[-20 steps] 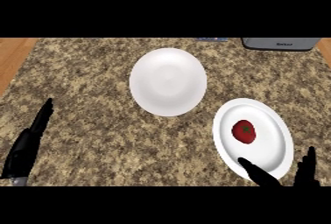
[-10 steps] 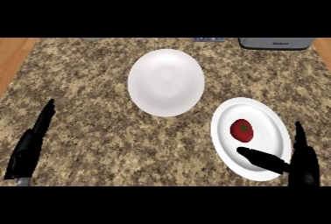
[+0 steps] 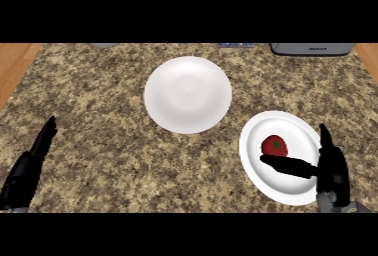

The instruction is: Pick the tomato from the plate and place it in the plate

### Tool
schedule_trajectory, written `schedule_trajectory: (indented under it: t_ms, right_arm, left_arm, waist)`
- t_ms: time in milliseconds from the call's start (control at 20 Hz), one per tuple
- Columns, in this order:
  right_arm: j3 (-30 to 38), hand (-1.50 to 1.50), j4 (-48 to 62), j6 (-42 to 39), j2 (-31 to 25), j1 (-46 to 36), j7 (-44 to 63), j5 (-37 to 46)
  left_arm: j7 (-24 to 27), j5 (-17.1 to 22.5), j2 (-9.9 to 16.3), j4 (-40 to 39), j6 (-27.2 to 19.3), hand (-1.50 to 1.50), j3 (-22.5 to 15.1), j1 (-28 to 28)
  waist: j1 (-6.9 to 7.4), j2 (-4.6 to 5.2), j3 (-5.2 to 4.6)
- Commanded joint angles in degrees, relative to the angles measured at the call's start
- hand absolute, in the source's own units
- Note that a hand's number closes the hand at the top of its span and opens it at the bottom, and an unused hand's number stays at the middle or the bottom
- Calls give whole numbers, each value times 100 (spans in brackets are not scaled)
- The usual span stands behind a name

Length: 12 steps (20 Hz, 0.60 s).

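Spreading wide beside the tomato (image 3: 275, 145), right hand (image 3: 330, 167) released, thumb over its plate (image 3: 258, 131).

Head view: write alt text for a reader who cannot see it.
The right robot hand is open over a white plate holding a red tomato, thumb just below it. An empty white plate lies up-left on the granite counter; the left robot hand rests at lower left.

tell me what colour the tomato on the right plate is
Red, with a small green stem spot on top: the tomato lies on the white plate, seen in the head view.
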<state>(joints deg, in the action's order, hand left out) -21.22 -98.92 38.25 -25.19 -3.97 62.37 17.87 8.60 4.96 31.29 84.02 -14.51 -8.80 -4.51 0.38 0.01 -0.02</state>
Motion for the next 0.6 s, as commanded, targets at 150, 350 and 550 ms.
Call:
schedule_trajectory:
  t_ms: [150, 350, 550]
  right_arm:
    - [-59, -150, 392, -547, 410, -121, 85, 73]
    - [102, -150, 858, -554, 681, -87, -386, -60]
    - [382, -150, 1252, -600, 857, -20, -934, -109]
  left_arm:
    - [-189, -295, -285, 122, 94, 0, 120, -5]
    - [-483, -374, -263, 389, 223, 0, 300, -32]
    - [-495, -475, -301, 385, 486, 0, 549, -40]
  waist:
    - [-22, -3, 2]
    - [-17, -3, 4]
    - [-20, -3, 4]
